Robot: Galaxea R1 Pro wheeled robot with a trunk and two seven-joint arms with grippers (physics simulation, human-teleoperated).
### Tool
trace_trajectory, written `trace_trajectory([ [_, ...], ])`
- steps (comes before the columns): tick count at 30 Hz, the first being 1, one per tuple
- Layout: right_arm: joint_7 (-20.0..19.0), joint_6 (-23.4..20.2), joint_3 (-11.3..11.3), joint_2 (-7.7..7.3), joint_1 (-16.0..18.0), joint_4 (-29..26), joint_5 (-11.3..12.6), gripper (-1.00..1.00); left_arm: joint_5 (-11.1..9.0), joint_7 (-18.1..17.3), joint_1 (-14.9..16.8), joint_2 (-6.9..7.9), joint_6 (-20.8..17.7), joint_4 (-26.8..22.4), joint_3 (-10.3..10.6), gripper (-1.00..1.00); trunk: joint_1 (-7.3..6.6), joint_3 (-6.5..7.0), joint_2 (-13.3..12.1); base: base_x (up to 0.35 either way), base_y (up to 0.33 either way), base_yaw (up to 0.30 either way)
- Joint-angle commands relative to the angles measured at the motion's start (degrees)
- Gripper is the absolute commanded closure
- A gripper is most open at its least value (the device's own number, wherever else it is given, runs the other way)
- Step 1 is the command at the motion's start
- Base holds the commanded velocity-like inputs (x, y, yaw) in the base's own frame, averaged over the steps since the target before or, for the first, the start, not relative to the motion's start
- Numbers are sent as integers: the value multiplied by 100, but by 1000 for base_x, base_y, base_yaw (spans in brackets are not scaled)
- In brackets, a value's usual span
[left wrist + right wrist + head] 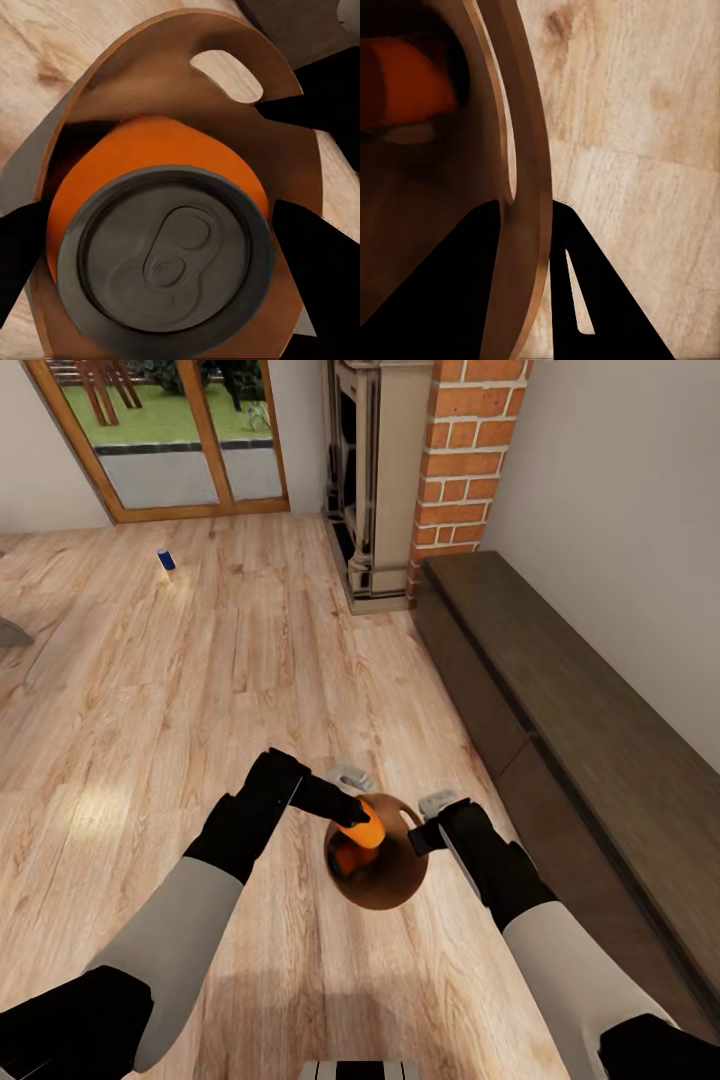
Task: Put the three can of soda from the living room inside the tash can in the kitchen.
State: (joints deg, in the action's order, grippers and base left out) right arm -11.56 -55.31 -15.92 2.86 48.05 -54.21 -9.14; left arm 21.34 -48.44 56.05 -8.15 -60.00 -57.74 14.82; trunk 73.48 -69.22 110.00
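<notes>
The left end effector [352, 815] grips an orange soda can [366, 827] over the mouth of the trash can [392, 890], which is held up above the wood floor [200, 690] at 6 o'clock in the head view. The right end effector [425, 838] is clenched on the trash can's rim. A blue soda can [166, 560] stands on the floor at 11 o'clock, well apart, near the glass doors [170, 440].

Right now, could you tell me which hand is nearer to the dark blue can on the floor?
Left. The left hand is over the trash can holding an orange can; the right hand grips the can's rim on the far side from the blue can.
</notes>
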Motion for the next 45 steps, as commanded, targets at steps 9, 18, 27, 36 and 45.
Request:
trace_trajectory([
  [9, -29, -15, 2, 4, 37, -225, 202, 100, 61, 26, -40, -22, 0, -4, 136, 100, 0, 0, 0, 0, 0, 0],
  [18, -23, -13, 2, 4, 46, -184, 202, 100, 25, 25, -103, -63, 0, -59, 192, 100, 0, 0, 0, 0, 0, 0],
  [27, -24, -6, 2, 4, 47, -132, 202, 100, 41, 55, -145, -64, 0, -25, 239, 100, 0, 0, 0, 0, 0, 0],
  [36, -30, -6, 2, 4, 47, -133, 200, 100, 46, 469, -208, -64, 0, 7, 553, 100, 0, 0, 0, 0, 0, 0],
  [45, -30, -6, -5, 4, 47, -131, 198, 100, 45, 763, -292, -64, 0, 38, 588, -100, 0, 0, 0, 0, 0, 0],
])
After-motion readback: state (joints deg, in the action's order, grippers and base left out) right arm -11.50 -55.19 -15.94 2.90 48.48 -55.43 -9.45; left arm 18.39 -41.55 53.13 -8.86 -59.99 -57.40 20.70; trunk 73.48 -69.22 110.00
